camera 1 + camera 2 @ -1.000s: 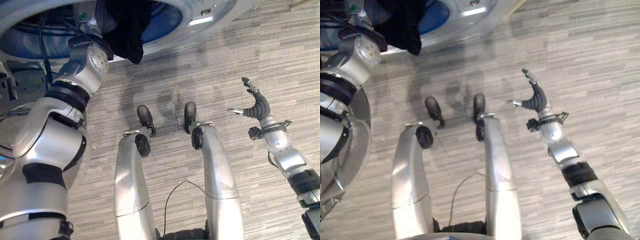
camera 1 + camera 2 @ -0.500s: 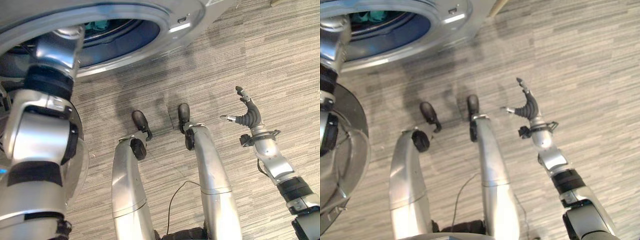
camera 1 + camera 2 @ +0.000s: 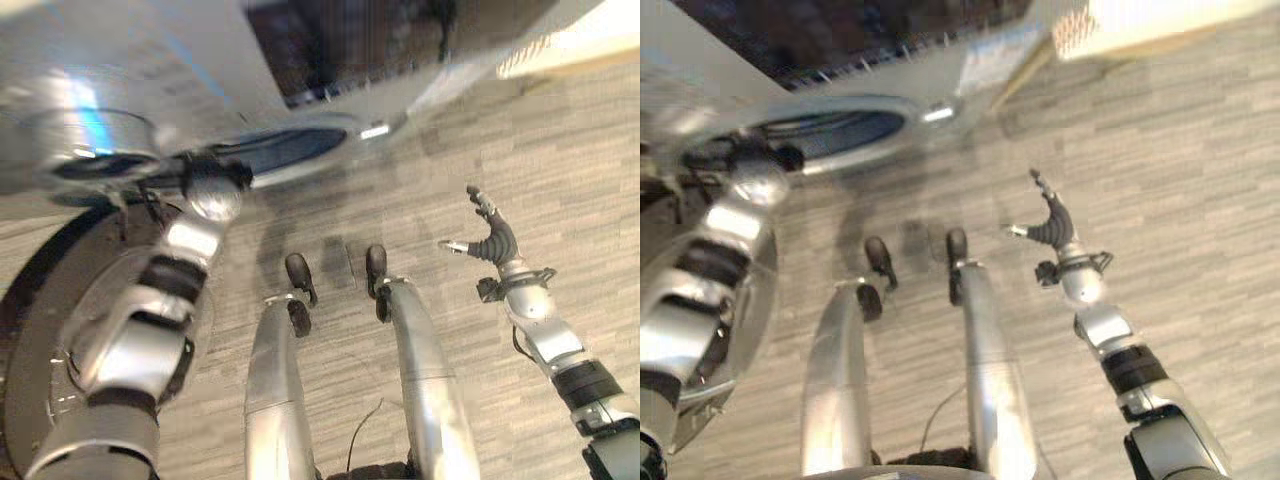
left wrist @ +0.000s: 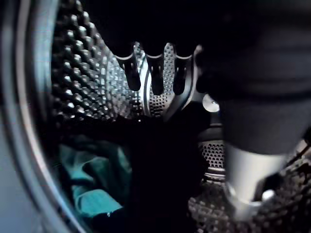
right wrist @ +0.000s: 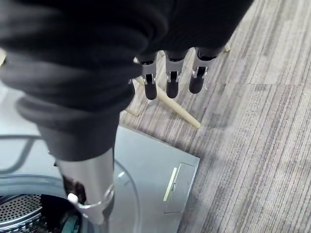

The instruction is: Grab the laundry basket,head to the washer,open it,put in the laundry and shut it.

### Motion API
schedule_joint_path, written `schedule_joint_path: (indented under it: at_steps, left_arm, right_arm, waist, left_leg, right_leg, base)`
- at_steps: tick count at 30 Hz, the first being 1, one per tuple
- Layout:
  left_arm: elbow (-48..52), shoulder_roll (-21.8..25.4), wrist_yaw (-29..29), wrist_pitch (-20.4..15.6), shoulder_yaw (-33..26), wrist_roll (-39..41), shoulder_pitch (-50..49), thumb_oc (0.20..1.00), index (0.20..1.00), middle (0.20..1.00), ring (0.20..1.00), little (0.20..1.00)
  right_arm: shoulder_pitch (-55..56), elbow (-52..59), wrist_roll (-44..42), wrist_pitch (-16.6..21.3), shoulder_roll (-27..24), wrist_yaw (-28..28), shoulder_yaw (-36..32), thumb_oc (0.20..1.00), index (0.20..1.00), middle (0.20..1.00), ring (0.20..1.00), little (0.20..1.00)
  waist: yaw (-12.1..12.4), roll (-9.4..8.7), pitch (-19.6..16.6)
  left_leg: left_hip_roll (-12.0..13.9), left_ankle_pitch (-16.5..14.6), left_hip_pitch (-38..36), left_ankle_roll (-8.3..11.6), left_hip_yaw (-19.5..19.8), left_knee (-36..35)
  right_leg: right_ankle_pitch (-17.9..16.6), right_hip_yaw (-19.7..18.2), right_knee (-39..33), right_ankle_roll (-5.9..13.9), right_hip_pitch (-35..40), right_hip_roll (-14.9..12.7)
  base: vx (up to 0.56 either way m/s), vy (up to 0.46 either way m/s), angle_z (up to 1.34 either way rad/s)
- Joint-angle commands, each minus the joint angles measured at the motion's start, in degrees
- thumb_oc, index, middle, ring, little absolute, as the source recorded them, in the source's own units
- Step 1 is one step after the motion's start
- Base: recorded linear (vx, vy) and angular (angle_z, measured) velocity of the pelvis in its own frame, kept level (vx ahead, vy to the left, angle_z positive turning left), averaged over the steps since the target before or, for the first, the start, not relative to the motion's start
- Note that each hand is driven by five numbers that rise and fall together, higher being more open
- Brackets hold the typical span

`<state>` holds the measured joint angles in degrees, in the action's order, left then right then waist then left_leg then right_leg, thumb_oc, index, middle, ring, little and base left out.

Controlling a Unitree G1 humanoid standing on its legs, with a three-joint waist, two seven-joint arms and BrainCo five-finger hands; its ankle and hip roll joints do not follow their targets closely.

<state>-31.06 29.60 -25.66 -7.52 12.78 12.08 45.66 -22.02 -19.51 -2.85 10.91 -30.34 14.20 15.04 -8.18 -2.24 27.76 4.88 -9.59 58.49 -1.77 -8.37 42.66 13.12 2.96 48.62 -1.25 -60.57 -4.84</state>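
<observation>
Left wrist view: left hand point(image 4: 160, 77), fingers straight, reaches inside the washer point(image 3: 150, 70) drum; right hand point(image 3: 490, 240) hovers spread over floor point(image 3: 560, 150).

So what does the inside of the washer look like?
The drum is shiny silver metal, dotted all over with little bumps and holes, and it curves round like a tunnel into the dark. A teal cloth lies crumpled at the bottom, with something dark heaped beside it. The left robot hand is reaching inside, its fingers straight and holding nothing. The door ring frames the opening, so the washer is open.
</observation>
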Motion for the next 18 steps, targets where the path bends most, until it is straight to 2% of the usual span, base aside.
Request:
schedule_joint_path:
  at_steps: [1,2,3,8,9,10,11,12,15,16,18]
  left_arm:
    - [0.7,-4.5,5.2,-4.3,0.5,3.8,-10.6,1.000,1.000,1.000,1.000,1.000]
    - [1.2,-7.1,6.7,-4.7,-0.5,5.5,-15.2,1.000,1.000,1.000,1.000,1.000]
    - [1.9,-9.7,8.9,-4.5,-0.7,6.1,-22.8,1.000,1.000,1.000,1.000,1.000]
    - [-2.3,-11.7,13.9,-2.7,-0.6,3.7,-36.5,1.000,1.000,1.000,1.000,1.000]
    - [-2.3,-11.7,13.9,-2.7,-0.6,3.7,-36.5,1.000,1.000,1.000,1.000,1.000]
    - [-4.3,-11.9,15.3,-2.0,-1.1,2.2,-39.9,1.000,1.000,1.000,1.000,1.000]
    - [-4.2,-11.9,15.3,-2.0,-1.1,2.2,-39.9,1.000,1.000,1.000,1.000,1.000]
    - [-6.6,-12.0,15.8,-1.3,-1.6,0.4,-42.6,1.000,1.000,1.000,1.000,1.000]
    - [-10.2,-12.2,16.0,-0.9,-2.4,-1.7,-43.8,1.000,1.000,1.000,1.000,1.000]
    - [-11.8,-12.4,16.1,-0.6,-2.4,-4.0,-45.0,1.000,1.000,1.000,1.000,1.000]
    - [-13.4,-12.5,16.0,-0.5,-2.8,-5.5,-45.5,1.000,1.000,1.000,1.000,1.000]
  right_arm:
    - [4.3,-1.8,1.6,-1.3,1.8,0.7,0.2,1.000,1.000,1.000,1.000,1.000]
    - [5.5,-3.7,2.3,-1.6,3.0,0.8,0.2,1.000,1.000,1.000,1.000,1.000]
    - [7.9,-7.1,3.1,-2.4,4.7,0.8,-0.5,1.000,1.000,1.000,1.000,1.000]
    - [13.1,-14.5,4.2,-3.4,7.3,-0.4,-2.2,1.000,1.000,1.000,1.000,1.000]
    - [13.2,-14.5,4.2,-3.4,7.3,-0.4,-2.2,1.000,1.000,1.000,1.000,1.000]
    - [14.8,-16.9,4.5,-3.6,7.9,-1.2,-2.6,1.000,1.000,1.000,1.000,1.000]
    - [14.8,-16.9,4.5,-3.6,7.9,-1.2,-2.6,1.000,1.000,1.000,1.000,1.000]
    - [16.0,-18.8,4.3,-3.8,8.4,-1.7,-3.3,1.000,1.000,1.000,1.000,1.000]
    - [17.1,-20.7,4.6,-4.1,9.1,-2.2,-3.9,1.000,1.000,1.000,1.000,1.000]
    - [18.0,-22.5,5.5,-4.4,9.4,-2.7,-4.1,1.000,1.000,1.000,1.000,1.000]
    - [18.7,-23.8,6.1,-4.7,9.7,-2.9,-4.4,1.000,1.000,1.000,1.000,1.000]
  waist:
    - [1.2,0.84,-1.9]
    - [1.8,0.70,-2.2]
    - [2.5,0.53,-2.5]
    - [4.5,0.19,-5.2]
    - [4.5,0.17,-5.1]
    - [4.8,0.03,-6.8]
    - [4.8,0.03,-6.7]
    - [5.2,0.01,-8.7]
    - [5.3,-0.44,-10.6]
    - [5.4,-0.61,-12.7]
    - [5.5,-0.79,-14.4]
  left_leg:
    - [0.6,-3.7,-9.0,0.99,3.5,-4.4]
    - [0.1,-2.9,-12.0,1.25,3.6,-7.5]
    - [-0.9,-1.3,-18.1,1.52,3.5,-12.8]
    - [-2.6,2.3,-31.2,2.06,4.2,-24.5]
    - [-2.6,2.3,-31.5,2.07,4.2,-24.7]
    - [-3.0,4.7,-35.5,1.93,3.9,-28.9]
    - [-3.0,4.7,-35.7,1.93,3.9,-29.0]
    - [-3.1,5.5,-40.4,2.12,3.7,-32.7]
    - [-3.3,5.8,-44.7,2.12,3.2,-35.5]
    - [-3.9,6.0,-47.8,1.80,2.8,-37.8]
    - [-4.5,6.4,-50.8,1.64,2.2,-41.0]
  right_leg:
    - [-2.1,1.0,-10.5,4.27,9.3,-2.0]
    - [-2.5,1.5,-12.4,4.53,12.0,-2.1]
    - [-3.5,2.5,-17.0,4.72,18.1,-2.6]
    - [-6.1,5.3,-28.0,5.58,32.4,-3.1]
    - [-6.2,5.3,-28.2,5.59,32.7,-3.1]
    - [-8.5,6.3,-32.4,5.77,37.0,-3.2]
    - [-8.6,6.3,-32.5,5.77,37.2,-3.2]
    - [-9.4,6.6,-36.2,6.39,41.8,-3.0]
    - [-10.2,6.9,-39.7,7.08,46.2,-2.8]
    - [-11.3,6.8,-42.5,7.83,49.1,-2.8]
    - [-12.6,6.8,-44.7,8.92,51.2,-3.0]
  base:
    - [-0.02,-0.005,0.31]
    - [0.02,-0.021,0.37]
    - [0.03,-0.033,0.35]
    - [0.06,-0.007,0.32]
    - [0.02,0.032,0.10]
    - [-0.02,0.028,0.16]
    - [0.05,0.089,0.08]
    - [0.09,0.089,0.08]
    - [0.08,0.100,-0.04]
    - [0.09,0.130,-0.06]
    - [0.06,0.168,-0.12]
